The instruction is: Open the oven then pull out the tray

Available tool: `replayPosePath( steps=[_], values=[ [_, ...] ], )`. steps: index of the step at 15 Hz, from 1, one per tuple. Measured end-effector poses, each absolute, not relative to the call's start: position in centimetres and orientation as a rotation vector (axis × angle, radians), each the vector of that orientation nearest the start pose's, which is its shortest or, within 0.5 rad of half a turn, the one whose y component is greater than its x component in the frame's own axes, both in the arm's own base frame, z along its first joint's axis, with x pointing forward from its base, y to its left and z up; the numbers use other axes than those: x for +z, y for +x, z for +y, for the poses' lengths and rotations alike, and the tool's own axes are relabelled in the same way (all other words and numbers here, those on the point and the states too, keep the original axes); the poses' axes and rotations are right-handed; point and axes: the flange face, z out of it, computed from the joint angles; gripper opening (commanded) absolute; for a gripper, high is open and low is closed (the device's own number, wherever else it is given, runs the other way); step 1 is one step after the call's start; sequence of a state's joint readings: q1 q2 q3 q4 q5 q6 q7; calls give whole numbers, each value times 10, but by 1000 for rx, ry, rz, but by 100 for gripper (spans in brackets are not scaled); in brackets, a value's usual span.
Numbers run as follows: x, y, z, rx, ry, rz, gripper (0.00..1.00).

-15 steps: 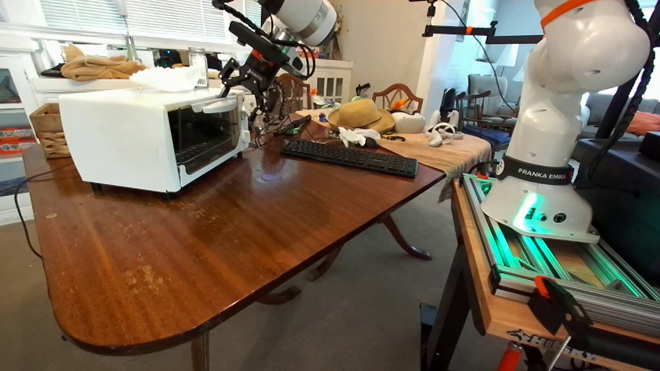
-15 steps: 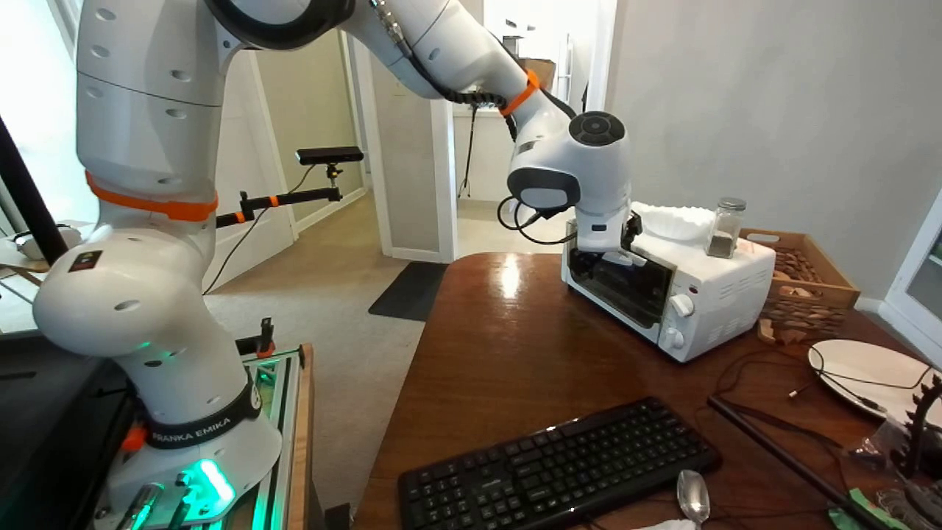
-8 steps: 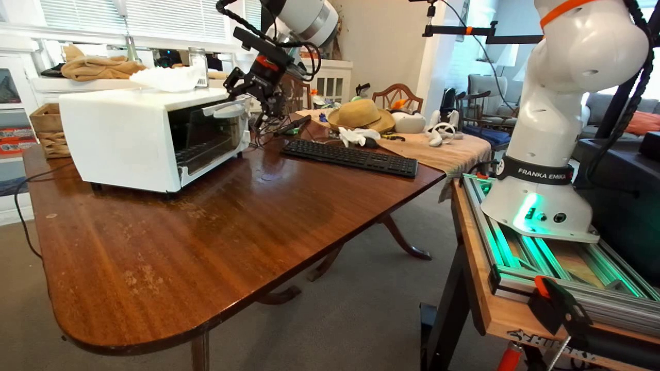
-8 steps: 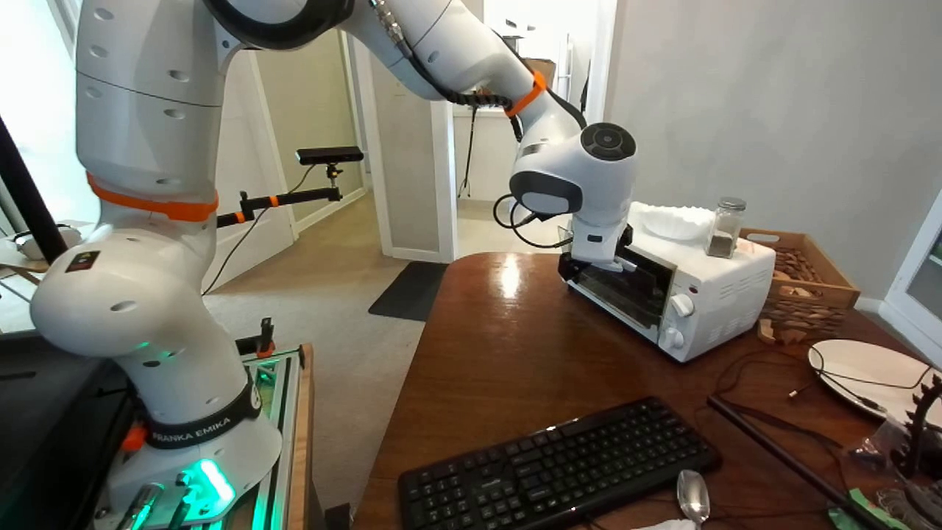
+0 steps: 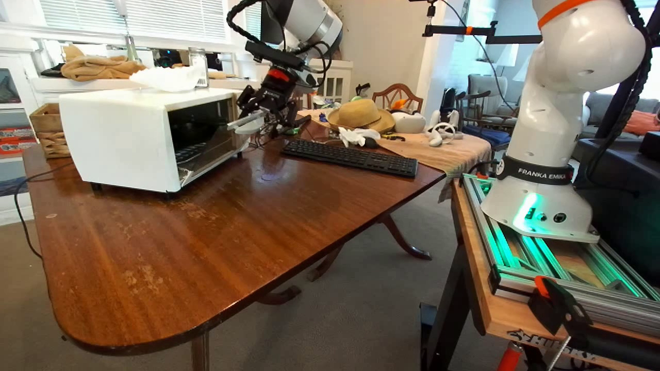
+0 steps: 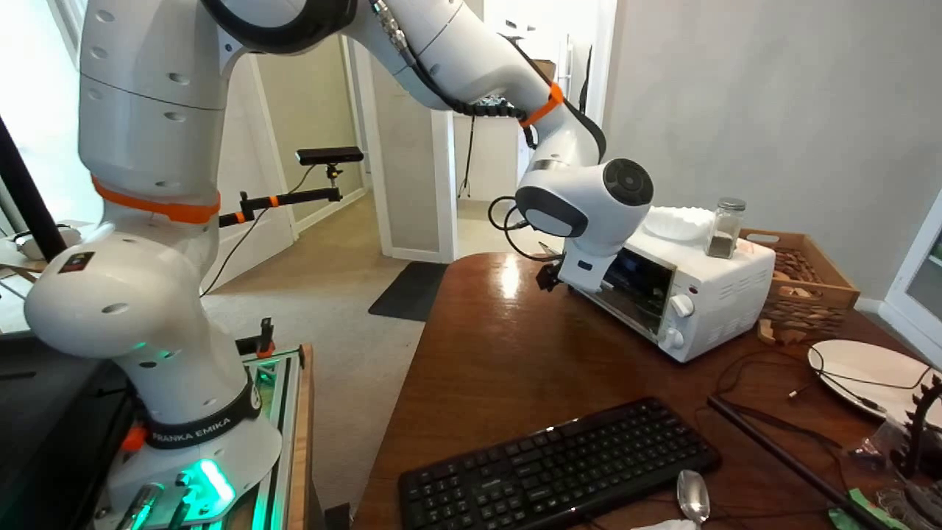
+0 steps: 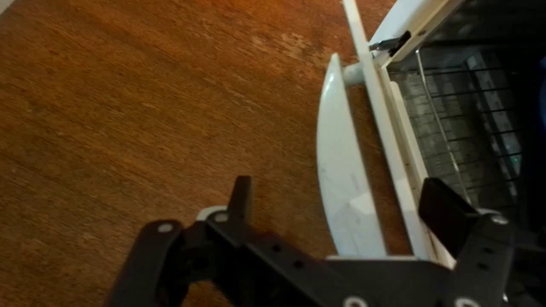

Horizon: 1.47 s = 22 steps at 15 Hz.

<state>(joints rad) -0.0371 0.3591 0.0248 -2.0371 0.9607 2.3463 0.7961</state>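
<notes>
The white oven [image 5: 118, 139] stands on the table, and it also shows in an exterior view [image 6: 725, 309]. Its glass door is partly open, tilted outward and down. The white door handle [image 5: 249, 124] sits at the gripper. My gripper [image 7: 338, 189] is open. In the wrist view one finger is on the table side of the handle [image 7: 345, 170]. The other finger is past the door's edge [image 7: 390, 140], on the oven's inner side. Neither finger clearly presses on the handle. A wire rack [image 7: 452, 123] shows inside the oven; I cannot tell a separate tray from it.
A white crinkled dish [image 6: 677, 223] and a glass jar [image 6: 726, 230] stand on the oven. A wicker basket [image 6: 809, 294] is behind it. A keyboard [image 6: 559, 471], white plate [image 6: 876, 375], spoon [image 6: 693, 497] and cables lie on the brown table [image 5: 216, 232].
The oven door has swung further open, its handle moving outward and down. My gripper has moved down and away from the oven along with it.
</notes>
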Motion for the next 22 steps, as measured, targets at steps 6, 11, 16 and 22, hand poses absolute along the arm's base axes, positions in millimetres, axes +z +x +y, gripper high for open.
replayPosePath(
  steps=[6,11,16,22],
  values=[
    [193,579,-19,570,-1649,1844,100],
    [153,577,-26,668,-1474,1890,100],
    [174,581,-38,594,-1498,1739,100],
    [291,569,-22,503,-1795,1473,100]
  ],
)
